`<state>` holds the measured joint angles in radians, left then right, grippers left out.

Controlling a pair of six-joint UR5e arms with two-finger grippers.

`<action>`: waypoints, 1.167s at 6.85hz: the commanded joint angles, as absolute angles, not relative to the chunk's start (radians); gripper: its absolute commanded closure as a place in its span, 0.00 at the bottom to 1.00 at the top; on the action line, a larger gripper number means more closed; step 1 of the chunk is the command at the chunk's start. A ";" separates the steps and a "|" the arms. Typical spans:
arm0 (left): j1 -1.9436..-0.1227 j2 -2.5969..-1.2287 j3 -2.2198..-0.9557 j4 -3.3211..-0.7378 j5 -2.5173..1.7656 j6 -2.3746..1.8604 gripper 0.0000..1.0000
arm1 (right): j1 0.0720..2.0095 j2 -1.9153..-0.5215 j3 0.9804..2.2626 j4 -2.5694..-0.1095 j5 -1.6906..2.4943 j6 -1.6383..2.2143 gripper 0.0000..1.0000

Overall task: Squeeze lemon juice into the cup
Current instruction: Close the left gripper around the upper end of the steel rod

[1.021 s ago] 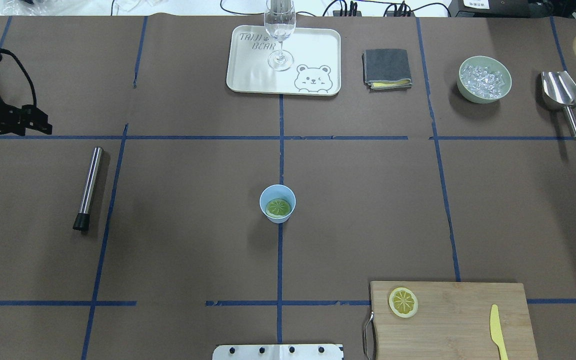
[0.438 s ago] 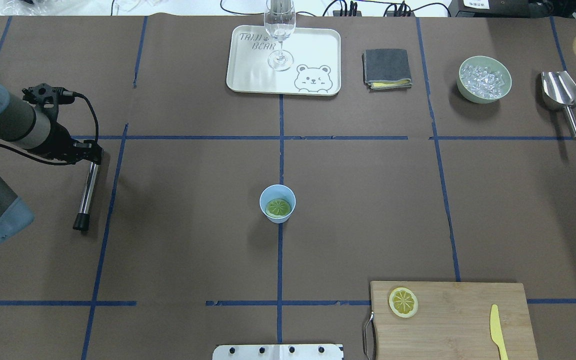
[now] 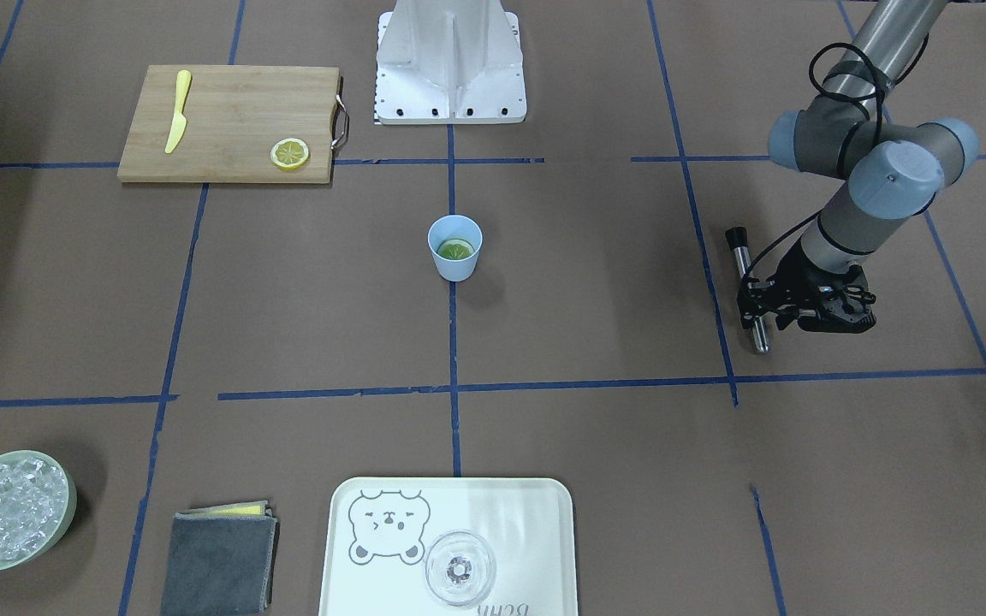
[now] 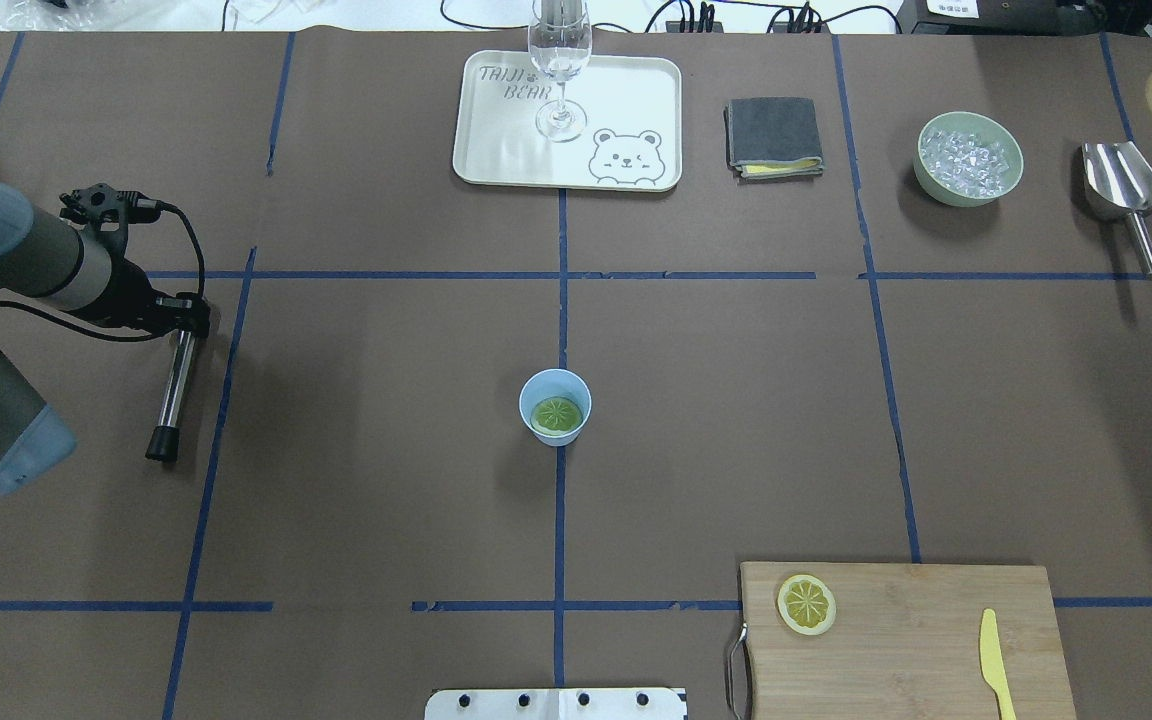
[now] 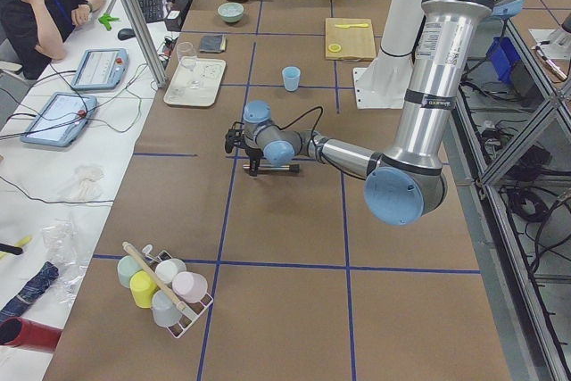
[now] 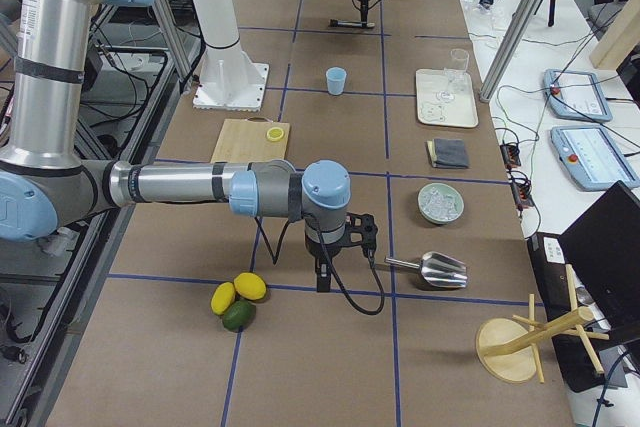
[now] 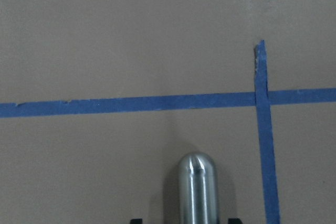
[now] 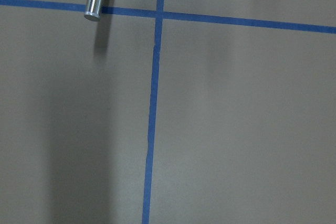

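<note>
The light-blue cup (image 4: 534, 388) stands upright at the table's centre, and a greenish lemon slice (image 4: 556, 414) lies flat inside it; both show in the front view, cup (image 3: 455, 267) and slice (image 3: 456, 250). A second lemon slice (image 4: 806, 604) lies on the wooden cutting board (image 4: 926, 650). My left gripper (image 4: 186, 318) is low over the far end of a steel rod with a black tip (image 4: 174, 385). In the left wrist view the rod's rounded end (image 7: 197, 192) sits between the open fingers with gaps on both sides. My right gripper (image 6: 322, 282) shows only in the exterior right view, high above the table; I cannot tell its state.
A cream tray (image 4: 626, 100) with a clear glass (image 4: 560, 60), a grey cloth (image 4: 774, 135), a green bowl of ice (image 4: 969, 158) and a steel scoop (image 4: 1124, 190) line the far side. A yellow plastic knife (image 4: 994, 660) lies on the board. Whole citrus fruits (image 6: 238, 299) lie near the right arm.
My left arm has swung in from the table's left edge and brought its gripper over the far end of the steel rod. The cup and the lemon slices have not moved.
</note>
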<state>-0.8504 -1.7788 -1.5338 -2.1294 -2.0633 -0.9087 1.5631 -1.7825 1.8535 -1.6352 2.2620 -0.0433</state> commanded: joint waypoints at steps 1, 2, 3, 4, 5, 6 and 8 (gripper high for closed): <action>-0.850 -1.784 -1.532 -2.129 -2.063 -0.911 0.48 | 1.563 -1.782 1.855 -1.635 2.261 -0.044 0.00; -0.847 -1.784 -1.532 -2.129 -2.063 -0.911 0.49 | 1.563 -1.784 1.853 -1.635 2.261 -0.044 0.00; -0.832 -1.784 -1.531 -2.129 -2.062 -0.913 0.49 | 1.563 -1.784 1.852 -1.635 2.261 -0.046 0.00; -0.824 -1.784 -1.532 -2.129 -2.062 -0.913 0.49 | 1.563 -1.784 1.852 -1.635 2.261 -0.045 0.00; -0.815 -1.784 -1.531 -2.129 -2.062 -0.913 0.52 | 1.563 -1.784 1.850 -1.635 2.261 -0.046 0.00; -0.815 -1.781 -1.535 -2.126 -2.062 -0.910 0.93 | 1.563 -1.784 1.851 -1.635 2.260 -0.046 0.00; -0.819 -1.773 -1.566 -2.122 -2.063 -0.894 1.00 | 1.563 -1.784 1.855 -1.635 2.261 -0.046 0.00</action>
<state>-0.8193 -1.7792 -1.5457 -2.1249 -2.0631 -0.9057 1.5631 -1.7840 1.8528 -1.6352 2.2600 -0.0460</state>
